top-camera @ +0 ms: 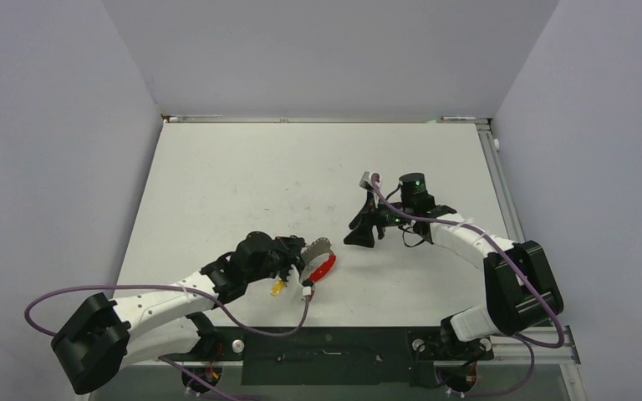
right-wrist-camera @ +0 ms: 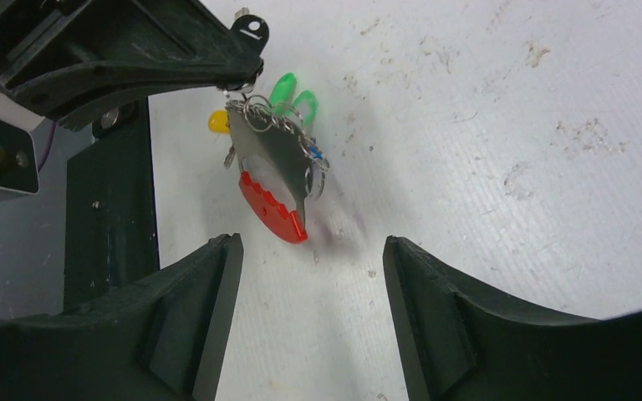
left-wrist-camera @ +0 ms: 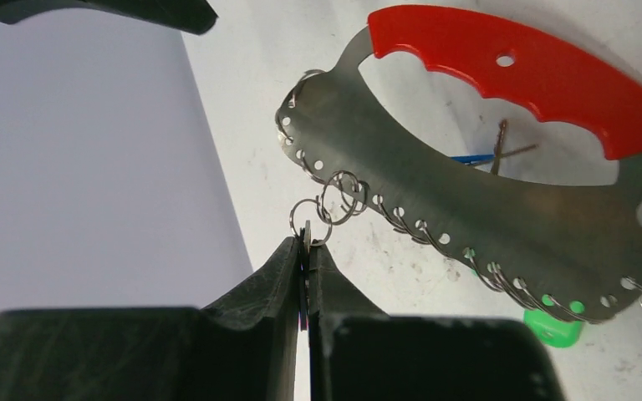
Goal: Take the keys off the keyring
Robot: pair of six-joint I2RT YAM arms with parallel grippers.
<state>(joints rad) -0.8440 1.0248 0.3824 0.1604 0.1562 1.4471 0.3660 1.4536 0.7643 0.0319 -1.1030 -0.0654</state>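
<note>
Left pincer (left-wrist-camera: pixel 306 247) is closed tight on a thin metal piece (left-wrist-camera: pixel 307 227), seen edge-on; can't tell if it's a key blade. The piece chains through small split rings (left-wrist-camera: pixel 338 196) into the perforated grey edge of the keyring (left-wrist-camera: pixel 468 180), with the red grip on the opposite side of the loop. Keyring hangs off the left pincer, low over the table (top-camera: pixel 242 175), front-centre; can't tell if the red end touches the surface. Keys (right-wrist-camera: pixel 292 93) with green and yellow tags are bunched along the grey edge, all on the ring. Right pincer (right-wrist-camera: pixel 313 251) has its jaws wide apart with nothing between them, near the keyring on its right, not touching.
</note>
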